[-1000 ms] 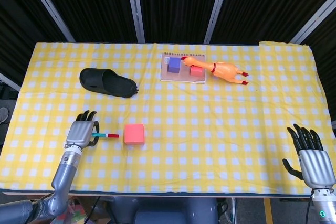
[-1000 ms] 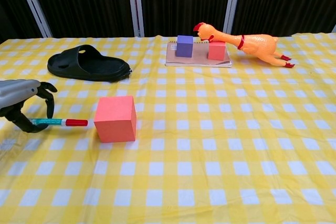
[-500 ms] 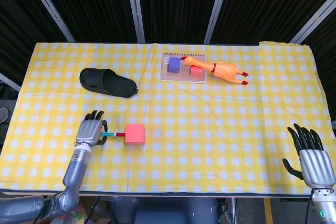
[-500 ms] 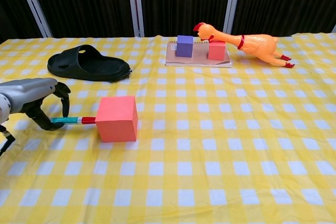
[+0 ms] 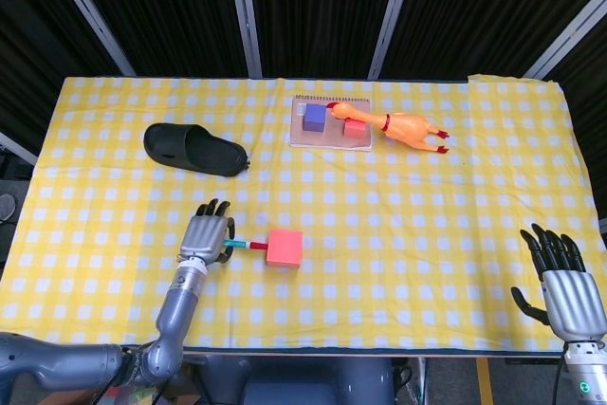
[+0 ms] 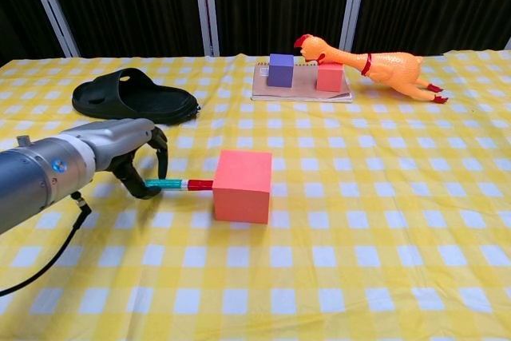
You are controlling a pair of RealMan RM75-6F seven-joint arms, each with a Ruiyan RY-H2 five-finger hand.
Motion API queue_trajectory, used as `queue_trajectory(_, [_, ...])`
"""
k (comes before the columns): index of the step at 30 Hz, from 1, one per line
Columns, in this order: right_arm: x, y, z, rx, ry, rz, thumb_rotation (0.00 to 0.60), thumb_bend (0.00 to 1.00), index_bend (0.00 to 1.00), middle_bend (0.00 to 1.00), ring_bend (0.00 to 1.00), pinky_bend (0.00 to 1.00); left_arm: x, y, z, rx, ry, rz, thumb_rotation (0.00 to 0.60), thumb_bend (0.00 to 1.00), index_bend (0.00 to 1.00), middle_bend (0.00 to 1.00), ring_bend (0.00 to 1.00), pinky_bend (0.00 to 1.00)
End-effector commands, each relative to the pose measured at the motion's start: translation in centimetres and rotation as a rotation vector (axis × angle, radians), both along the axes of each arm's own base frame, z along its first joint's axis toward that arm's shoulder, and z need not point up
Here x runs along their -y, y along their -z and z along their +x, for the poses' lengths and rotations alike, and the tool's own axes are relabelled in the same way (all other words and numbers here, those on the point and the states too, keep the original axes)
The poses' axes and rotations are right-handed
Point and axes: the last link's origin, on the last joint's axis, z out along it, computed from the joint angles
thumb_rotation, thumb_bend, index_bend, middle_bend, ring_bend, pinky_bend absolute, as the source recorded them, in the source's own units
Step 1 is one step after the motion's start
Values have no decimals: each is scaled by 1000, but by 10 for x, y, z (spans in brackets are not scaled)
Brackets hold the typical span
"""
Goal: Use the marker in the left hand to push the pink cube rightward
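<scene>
The pink cube point(image 5: 285, 248) point(image 6: 243, 185) sits on the checked cloth a little left of the table's middle. My left hand point(image 5: 208, 238) point(image 6: 132, 153) grips a teal marker point(image 5: 242, 246) point(image 6: 177, 184) with a red cap, held level and pointing right. The red tip touches the cube's left face. My right hand point(image 5: 561, 282) hovers at the front right corner with fingers spread and nothing in it; the chest view does not show it.
A black slipper point(image 5: 193, 150) point(image 6: 134, 97) lies behind the left hand. At the back, a notebook point(image 5: 330, 125) carries a purple cube point(image 5: 315, 117) point(image 6: 280, 70) and a small red cube point(image 5: 355, 127) point(image 6: 329, 77), with a rubber chicken point(image 5: 406, 127) point(image 6: 375, 63) beside them.
My left hand has travelled rightward with the marker. The marker's tip met the pink cube and slid it to the right across the cloth. The right hand has stayed still.
</scene>
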Motion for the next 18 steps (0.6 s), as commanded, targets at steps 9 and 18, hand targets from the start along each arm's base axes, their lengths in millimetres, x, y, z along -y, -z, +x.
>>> queue_trajectory(9, [0, 1, 0, -2, 1, 1, 600, 377, 0, 0, 0, 0, -2, -7, -2, -40, -19, 8, 600, 467, 548, 84, 0, 101])
queue_trajectory(18, [0, 0, 0, 2, 4, -3, 600, 378, 0, 0, 0, 0, -6, 2, 14, -27, 3, -11, 600, 467, 548, 84, 0, 101])
